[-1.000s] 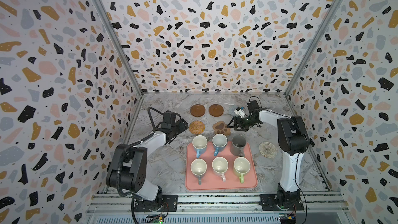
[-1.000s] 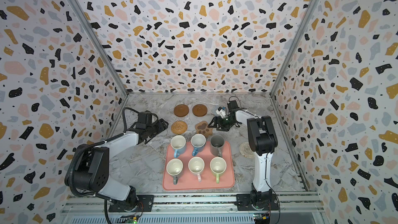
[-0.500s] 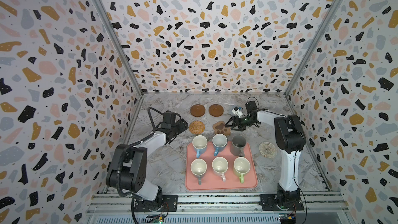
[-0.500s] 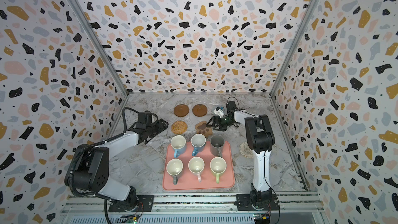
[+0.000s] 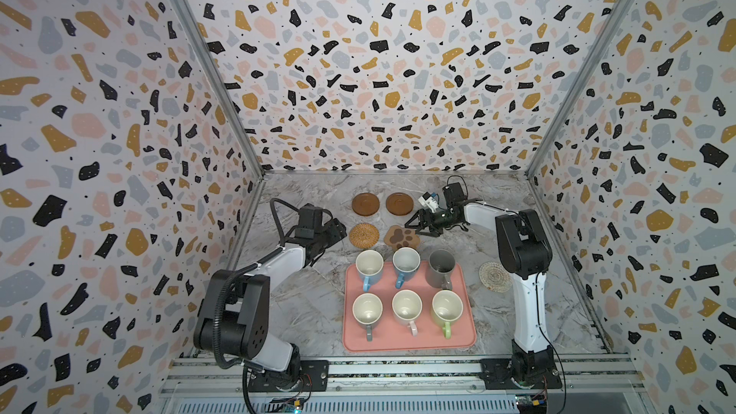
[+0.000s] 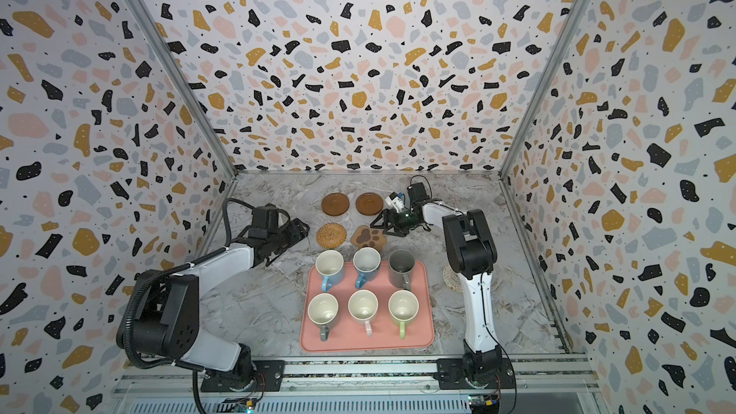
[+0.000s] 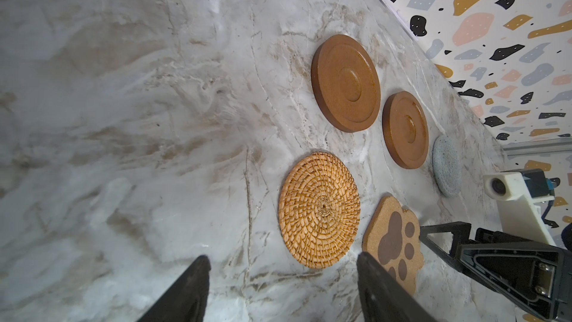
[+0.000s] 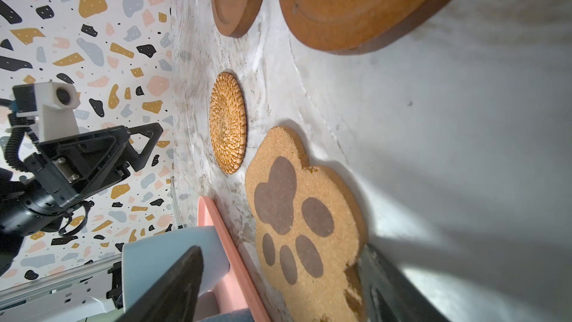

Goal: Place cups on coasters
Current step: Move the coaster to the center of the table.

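Six cups stand on a pink tray (image 5: pixel 410 346): two light blue (image 5: pixel 369 266) (image 5: pixel 406 262), a taller dark grey one (image 5: pixel 441 266), then grey (image 5: pixel 367 310), pink (image 5: pixel 407 308) and green (image 5: pixel 447 308). Behind the tray lie the coasters: two wooden discs (image 5: pixel 365 204) (image 5: pixel 399 203), a rattan round (image 5: pixel 364 234) and a paw shape (image 5: pixel 402 236). A whitish round (image 5: pixel 495 276) lies right of the tray. The grey-blue round (image 7: pixel 447 165) shows only in the left wrist view. My right gripper (image 5: pixel 412 227) (image 8: pixel 281 249) is open, low at the paw coaster's edge. My left gripper (image 5: pixel 336 232) (image 7: pixel 281 258) is open beside the rattan coaster, holding nothing.
Patterned walls (image 5: pixel 119 193) close in three sides of the marble table (image 5: pixel 310 304). The right arm's upright link (image 5: pixel 525 256) stands next to the whitish coaster. A metal rail (image 5: pixel 398 368) runs along the front edge.
My right gripper has slid left, from beside the paw coaster up to its edge, and its arm swung slightly left. The left arm has shifted very slightly left.
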Controlling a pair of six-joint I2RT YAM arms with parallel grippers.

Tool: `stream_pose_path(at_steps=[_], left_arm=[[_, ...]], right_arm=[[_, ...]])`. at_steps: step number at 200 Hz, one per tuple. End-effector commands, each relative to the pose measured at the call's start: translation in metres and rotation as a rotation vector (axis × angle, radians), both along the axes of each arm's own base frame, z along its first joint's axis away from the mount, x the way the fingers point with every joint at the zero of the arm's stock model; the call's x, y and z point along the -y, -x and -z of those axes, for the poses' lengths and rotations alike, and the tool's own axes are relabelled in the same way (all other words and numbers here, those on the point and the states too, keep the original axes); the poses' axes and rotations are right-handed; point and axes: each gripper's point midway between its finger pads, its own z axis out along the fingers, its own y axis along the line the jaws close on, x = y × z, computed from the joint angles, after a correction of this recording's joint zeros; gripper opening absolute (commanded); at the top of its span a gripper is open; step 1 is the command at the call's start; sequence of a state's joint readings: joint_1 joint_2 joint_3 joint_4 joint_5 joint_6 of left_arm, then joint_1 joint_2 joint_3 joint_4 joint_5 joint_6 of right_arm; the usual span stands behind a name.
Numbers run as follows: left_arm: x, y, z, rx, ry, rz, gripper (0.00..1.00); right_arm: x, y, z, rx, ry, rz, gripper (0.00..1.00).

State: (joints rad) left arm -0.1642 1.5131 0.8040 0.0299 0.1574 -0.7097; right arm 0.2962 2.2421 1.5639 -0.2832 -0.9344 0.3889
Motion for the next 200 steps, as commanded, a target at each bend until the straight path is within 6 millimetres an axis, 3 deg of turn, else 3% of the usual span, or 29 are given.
stream_pose_path(at_steps=[1, 44, 86, 120, 146, 176, 200], left_arm=[[-0.002, 0.002, -0.002, 0.014, -0.003, 0.007, 0.76], [-0.003, 0.004, 0.001, 0.007, -0.003, 0.009, 0.76], [-0.004, 0.003, 0.0, 0.009, -0.003, 0.007, 0.76], [-0.004, 0.0, -0.003, 0.012, -0.004, 0.01, 0.76], [-0.004, -0.004, -0.006, 0.02, -0.008, 0.015, 0.76], [-0.003, -0.005, -0.008, 0.024, -0.016, 0.027, 0.76], [-0.005, -0.003, -0.007, 0.02, -0.03, 0.033, 0.76]], right_arm=[[-0.001, -0.01, -0.008, 0.023, 0.005, 0.016, 0.82], [0.002, -0.021, -0.016, 0.059, 0.035, 0.025, 0.82], [0.011, -0.025, -0.043, 0.171, 0.132, -0.027, 0.82], [0.032, -0.04, -0.066, 0.316, 0.335, -0.033, 0.84], [0.041, -0.052, -0.074, 0.437, 0.554, -0.066, 0.87], [0.031, -0.054, -0.065, 0.532, 0.735, -0.165, 0.95], [0.012, -0.049, -0.061, 0.594, 0.768, -0.238, 0.99]])
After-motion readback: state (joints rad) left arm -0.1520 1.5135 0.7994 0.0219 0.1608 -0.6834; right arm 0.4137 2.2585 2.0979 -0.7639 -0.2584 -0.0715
